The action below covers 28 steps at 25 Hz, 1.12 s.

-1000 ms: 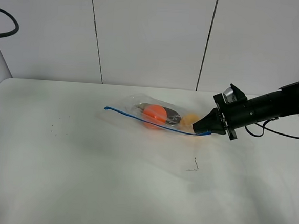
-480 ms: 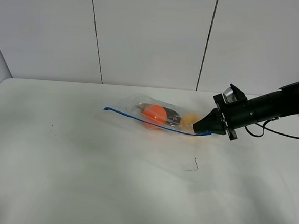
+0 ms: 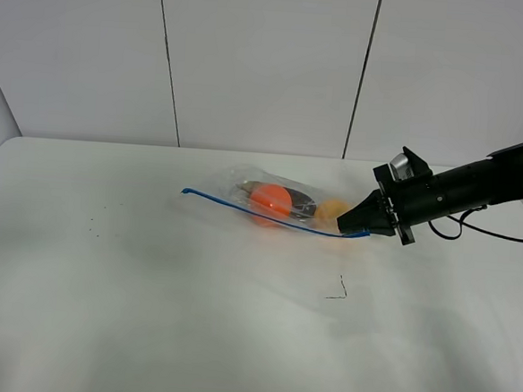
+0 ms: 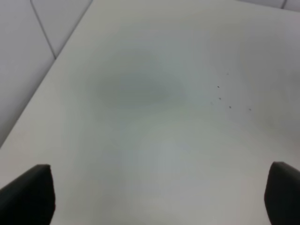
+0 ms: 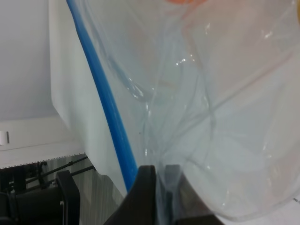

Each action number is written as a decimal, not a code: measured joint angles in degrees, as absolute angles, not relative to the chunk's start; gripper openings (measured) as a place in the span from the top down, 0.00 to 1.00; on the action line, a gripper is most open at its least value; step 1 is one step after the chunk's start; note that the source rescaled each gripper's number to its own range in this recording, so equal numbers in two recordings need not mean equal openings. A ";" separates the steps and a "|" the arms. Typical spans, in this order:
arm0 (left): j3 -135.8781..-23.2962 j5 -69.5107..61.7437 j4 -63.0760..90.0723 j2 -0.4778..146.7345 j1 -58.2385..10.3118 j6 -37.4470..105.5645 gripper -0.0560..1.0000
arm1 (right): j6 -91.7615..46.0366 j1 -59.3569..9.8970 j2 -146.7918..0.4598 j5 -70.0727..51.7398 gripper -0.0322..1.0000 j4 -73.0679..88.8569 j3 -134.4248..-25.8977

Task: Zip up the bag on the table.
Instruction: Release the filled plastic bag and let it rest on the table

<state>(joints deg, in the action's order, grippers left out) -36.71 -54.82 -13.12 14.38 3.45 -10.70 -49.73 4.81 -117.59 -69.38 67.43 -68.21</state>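
Observation:
The bag (image 3: pixel 275 201) is clear crinkly plastic and lies on the white table (image 3: pixel 145 313) past its middle, with an orange ball and dark and yellowish items inside. Its blue zip strip (image 3: pixel 243 209) runs along the near edge from the left end to my right gripper (image 3: pixel 344 230). That gripper is shut on the strip's right end. In the right wrist view the fingers (image 5: pixel 146 197) pinch the bag (image 5: pixel 225 108) right beside the blue strip (image 5: pixel 105 103). My left gripper (image 4: pixel 159 197) is open over bare table (image 4: pixel 154 93), far from the bag; it does not show in the exterior view.
A small black mark (image 3: pixel 339 289) lies on the table in front of the right gripper. A few tiny dark specks (image 3: pixel 93 225) dot the left side. A black cable (image 3: pixel 492 234) trails from the right arm. A panelled wall stands behind the table.

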 joint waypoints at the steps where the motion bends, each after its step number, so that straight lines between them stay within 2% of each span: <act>1: -36.19 -55.55 -12.23 12.85 3.45 -9.67 0.00 | -49.73 4.81 -117.59 -69.38 0.97 67.43 -68.21; 11: -34.64 -56.18 -5.66 0.27 3.45 -3.40 0.00 | -49.75 4.81 -117.59 -69.38 0.97 67.43 -68.21; 28: -28.68 -59.64 -2.34 -0.37 3.45 0.00 0.00 | -50.03 4.81 -117.59 -69.38 0.97 67.43 -68.21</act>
<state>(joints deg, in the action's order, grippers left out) -28.68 -59.64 -2.34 -0.37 3.45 0.00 -50.03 4.81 -117.59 -69.38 67.43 -68.21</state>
